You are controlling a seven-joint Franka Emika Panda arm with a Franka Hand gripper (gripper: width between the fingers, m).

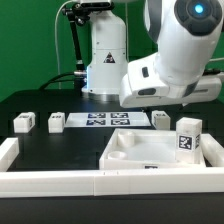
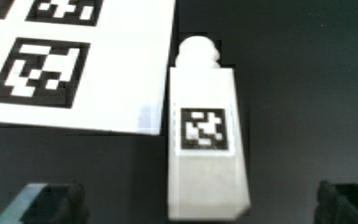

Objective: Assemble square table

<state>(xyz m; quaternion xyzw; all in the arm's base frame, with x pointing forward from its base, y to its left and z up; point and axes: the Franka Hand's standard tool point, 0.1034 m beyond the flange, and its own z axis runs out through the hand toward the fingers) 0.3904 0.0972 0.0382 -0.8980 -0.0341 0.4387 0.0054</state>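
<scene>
1. The gripper (image 2: 194,200) is held wide open and grasps nothing. Its fingers (image 2: 43,200) are set either side of a leg (image 2: 201,130), seemingly to clasp its narrow width.
2. The leg is laid flat on the table (image 2: 87,170), just beside the marker board (image 2: 69,60).
3. Its long axis is run along the board's edge, and its peg tip (image 2: 197,45) is pointed away from the fingers.

Bright, even light with faint shadows; both views are coarse and soft, whites nearly blown out.
</scene>
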